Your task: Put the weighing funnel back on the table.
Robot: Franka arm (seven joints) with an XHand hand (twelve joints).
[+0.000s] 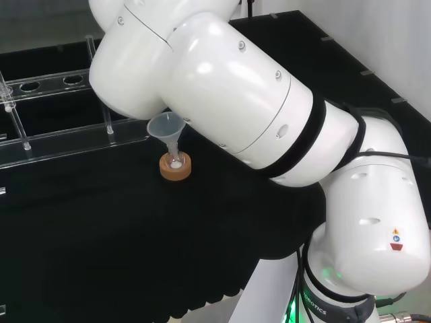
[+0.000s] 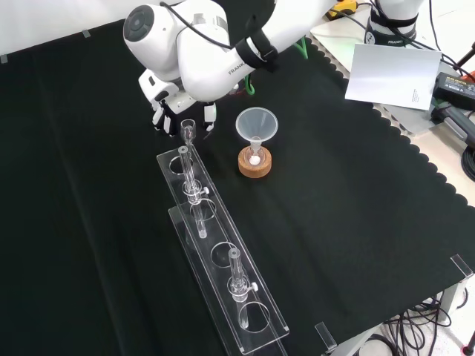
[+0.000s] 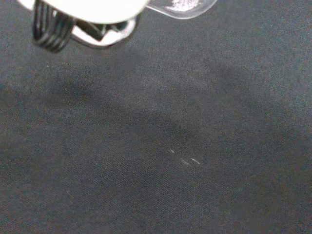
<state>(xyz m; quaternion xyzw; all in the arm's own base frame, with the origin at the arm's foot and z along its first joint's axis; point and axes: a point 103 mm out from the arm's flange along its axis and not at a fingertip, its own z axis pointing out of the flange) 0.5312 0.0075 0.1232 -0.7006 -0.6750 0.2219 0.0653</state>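
Black and white robot hand (image 2: 165,96) grips a small clear weighing funnel (image 3: 181,6) above the black cloth-covered bench (image 2: 356,222), near a clear plastic rack (image 2: 223,259).

1. My arm (image 1: 229,87) is a chain of glossy white, rounded links with small sunken screw holes.
2. Black bands (image 1: 316,145) ring its joints, and a thin black cable (image 1: 397,155) crosses one link.
3. I see small blue and red markings (image 1: 396,247) low down, and a round grey cap (image 2: 137,26).
4. The hand (image 2: 162,100) is black and white, with a coiled black wire (image 3: 48,31).
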